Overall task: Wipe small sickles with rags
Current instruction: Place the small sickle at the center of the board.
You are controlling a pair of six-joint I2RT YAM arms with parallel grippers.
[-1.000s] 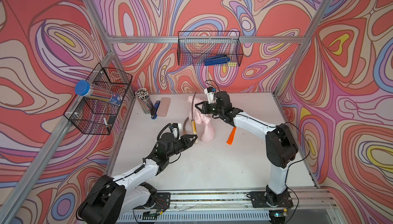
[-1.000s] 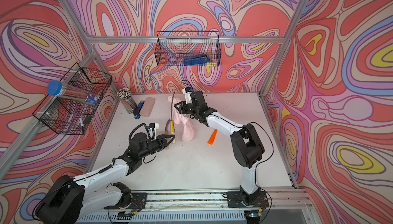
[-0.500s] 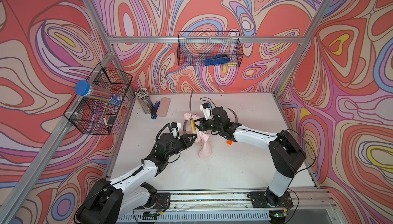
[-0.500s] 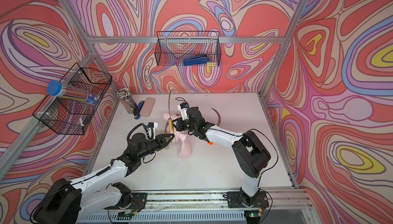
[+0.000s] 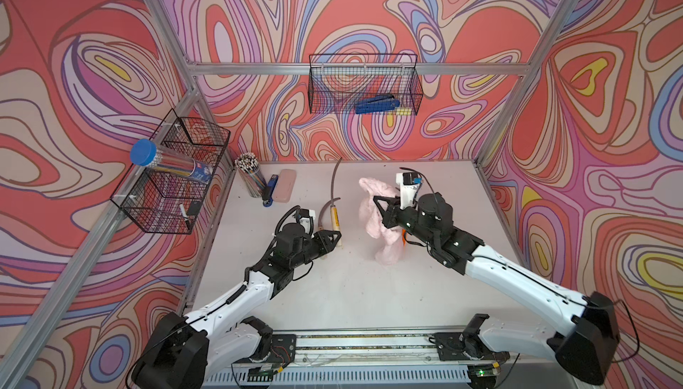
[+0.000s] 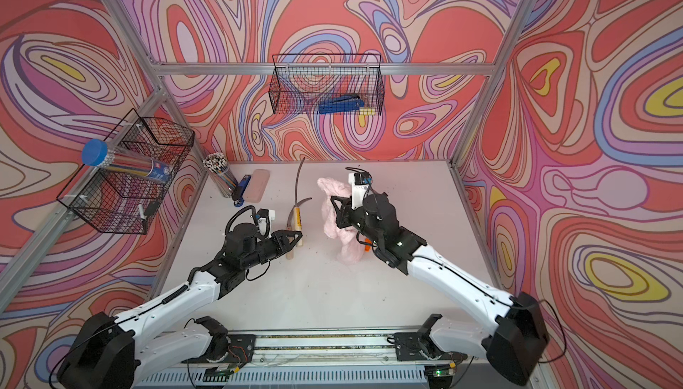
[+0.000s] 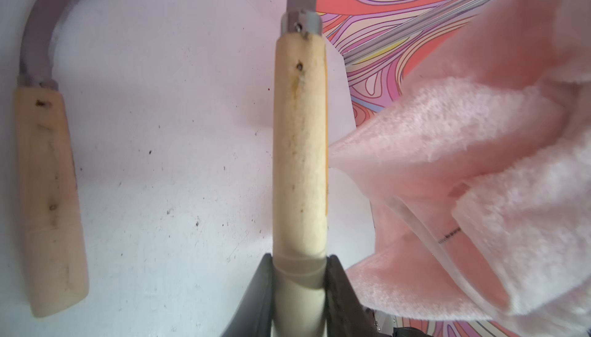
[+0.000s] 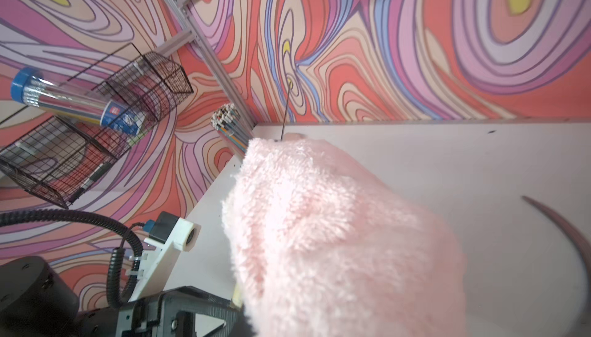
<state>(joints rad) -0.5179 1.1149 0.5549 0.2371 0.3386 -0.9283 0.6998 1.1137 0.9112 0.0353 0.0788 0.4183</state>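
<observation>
Sickles come to three, the rag is one, and the tools are two. Left tool (image 7: 300, 259) is pressed tight on the handle end of one small sickle with a pale wooden handle and a dark curved metal blade (image 5: 335, 217). It holds this sickle up off the white bench (image 5: 332, 294), with the blade pointing up toward the back wall.

Right tool (image 5: 382, 213) is squeezed together on the soft pale pink fluffy rag (image 5: 388, 254), which hangs down from it in a bunch. The rag is near the held sickle, on the right arm's side of it. A gap shows between them in both top views.

The second small sickle with a pale wooden handle (image 7: 48, 191) lies flat on the bench just beside the held sickle, on its other side. The third small sickle with a bright orange handle (image 6: 366, 247) lies past the rag from the held sickle. The rag and the right arm hide most of it.
</observation>
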